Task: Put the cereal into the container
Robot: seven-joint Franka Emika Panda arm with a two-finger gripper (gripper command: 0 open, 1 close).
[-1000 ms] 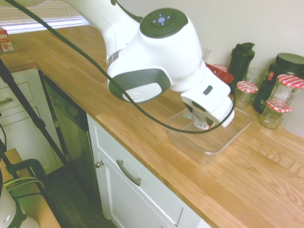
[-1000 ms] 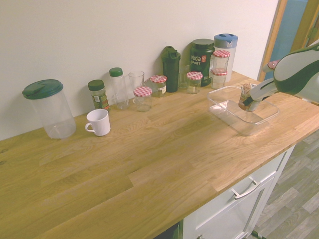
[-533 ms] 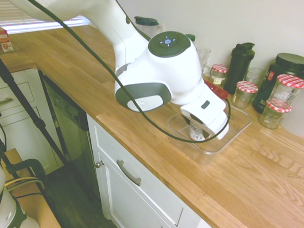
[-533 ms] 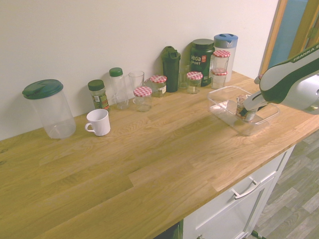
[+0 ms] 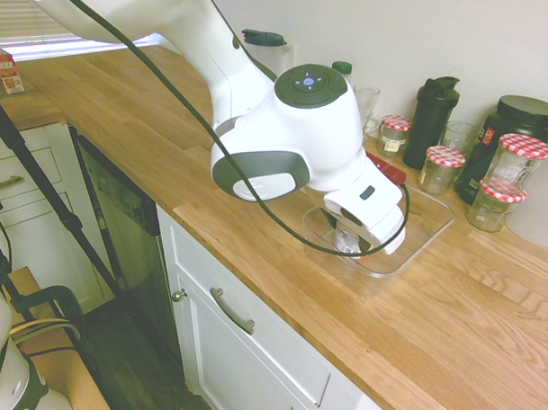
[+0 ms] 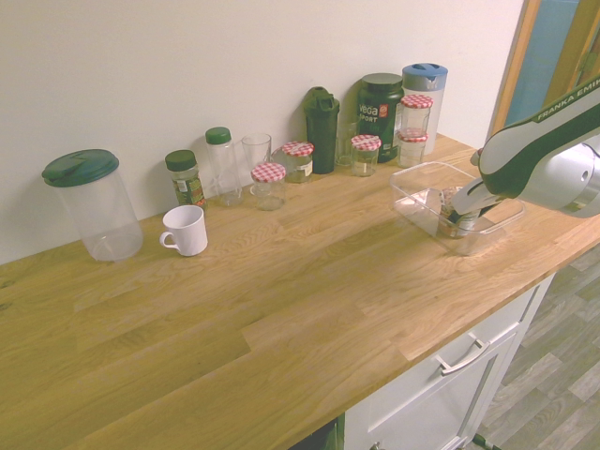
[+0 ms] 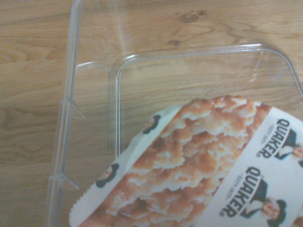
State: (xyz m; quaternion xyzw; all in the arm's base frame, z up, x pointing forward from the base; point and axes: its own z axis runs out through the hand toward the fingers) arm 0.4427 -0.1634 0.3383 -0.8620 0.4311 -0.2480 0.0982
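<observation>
White cylindrical cereal cup with red and dark print [image 7: 170, 165], one: located within the outline of the large shallow clear plastic tub [image 6: 439, 234], low between its walls; contact with the floor of the tub cannot be told. Two-finger gripper [image 6: 457, 219], one: fingers closed in on the cup and gripping it, parted only by its width. Relation for the coming move: cup directly between the fingers, tub floor beneath; the release calls, by judgement, for opening now, with no further lowering. Long axis of cup: seemingly tilted rather than upright, so it may tip or roll when let go. White robot arm [image 5: 317, 140], one, hence the nearer by default

Further stock, counted:
Glass jars with red-white checked lids [image 6: 268, 192], five, two of them stacked
Black shaker bottle [image 6: 322, 136], one
Dark tub with VEGA lettering [image 6: 377, 122], one
Clear pitcher with blue lid [image 6: 425, 80], one
Large clear pitcher with dark green lid [image 6: 111, 220], one
Clear bottle with green cap [image 6: 223, 169], one
Labelled jar with dark green lid [image 6: 186, 183], one
White mug [image 6: 186, 232], one
Clear drinking glasses [image 6: 256, 150], at least two
Red-white carton [image 5: 5, 70], one
</observation>
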